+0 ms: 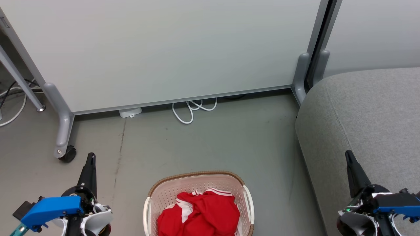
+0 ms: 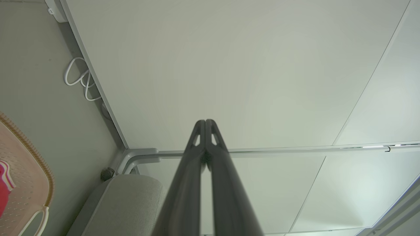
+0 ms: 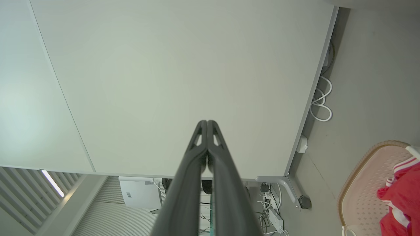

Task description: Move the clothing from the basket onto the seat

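Head view: the clothing (image 1: pixel 200 213) sits heaped in the basket (image 1: pixel 197 173), on the floor just left of the seat (image 1: pixel 370 108). My left gripper (image 1: pixel 90 160) and right gripper (image 1: pixel 349 158) flank it, both with fingers pressed together on nothing. Looks like a ready pose before the first grab.

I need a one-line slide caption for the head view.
Red clothing in the basket, flanked by the left gripper and right gripper, both shut; sofa alongside.

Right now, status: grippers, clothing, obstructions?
Left gripper, right gripper shut, empty. Red clothing in laundry basket. Grey sofa at right. White cable beyond basket.
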`<state>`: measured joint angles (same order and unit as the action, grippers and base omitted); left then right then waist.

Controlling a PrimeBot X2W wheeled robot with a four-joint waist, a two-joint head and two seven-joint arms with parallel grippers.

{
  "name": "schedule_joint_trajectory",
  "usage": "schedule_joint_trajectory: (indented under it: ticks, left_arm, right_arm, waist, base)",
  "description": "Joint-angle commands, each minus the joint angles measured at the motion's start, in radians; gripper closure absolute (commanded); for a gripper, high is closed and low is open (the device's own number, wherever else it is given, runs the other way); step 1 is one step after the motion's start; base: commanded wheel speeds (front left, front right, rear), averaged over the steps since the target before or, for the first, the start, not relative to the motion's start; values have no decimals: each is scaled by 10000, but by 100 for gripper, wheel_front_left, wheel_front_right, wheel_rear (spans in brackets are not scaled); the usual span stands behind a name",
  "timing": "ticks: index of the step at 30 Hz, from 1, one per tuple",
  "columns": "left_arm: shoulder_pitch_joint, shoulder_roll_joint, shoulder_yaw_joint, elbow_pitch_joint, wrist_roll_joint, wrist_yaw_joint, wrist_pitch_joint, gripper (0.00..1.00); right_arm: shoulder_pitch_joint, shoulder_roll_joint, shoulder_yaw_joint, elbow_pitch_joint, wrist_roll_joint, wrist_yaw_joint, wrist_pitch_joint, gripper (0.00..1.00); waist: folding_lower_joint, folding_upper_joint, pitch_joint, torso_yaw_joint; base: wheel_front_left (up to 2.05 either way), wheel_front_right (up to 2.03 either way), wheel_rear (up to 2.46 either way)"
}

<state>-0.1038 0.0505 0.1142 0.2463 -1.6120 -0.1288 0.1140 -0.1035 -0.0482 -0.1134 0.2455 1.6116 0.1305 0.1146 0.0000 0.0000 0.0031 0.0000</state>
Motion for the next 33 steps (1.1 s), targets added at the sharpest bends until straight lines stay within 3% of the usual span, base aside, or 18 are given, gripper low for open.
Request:
schedule_joint_trajectory:
  ticks: [1, 13, 14, 24, 33]
  left_arm:
    - [-90, -4, 9, -38, -18, -39, 29, 100]
    - [-90, -4, 8, -38, -18, -39, 29, 100]
    - [12, -2, -4, 28, 1, 2, -5, 0]
    - [188, -36, -147, 173, 369, 0, -350, 0]
    - [37, -27, -218, -51, 1811, -3, -777, 0]
  right_arm:
    - [-101, -39, -9, -12, 29, 4, 20, 100]
    - [-101, -39, -9, -12, 29, 4, 20, 100]
    - [15, 6, 4, 27, -3, 0, -4, 0]
    - [182, 34, 97, 224, -309, -10, -347, 0]
    - [83, 24, 150, 36, -1511, -8, -775, 0]
  waist:
    - [0, 0, 0, 0]
    - [0, 0, 0, 0]
    - [0, 0, 0, 0]
    - [0, 0, 19, 1]
    - [0, 0, 61, 9]
  base:
    - [0, 0, 0]
    - [0, 0, 0]
    - [0, 0, 0]
    - [0, 0, 0]
    - [0, 0, 0]
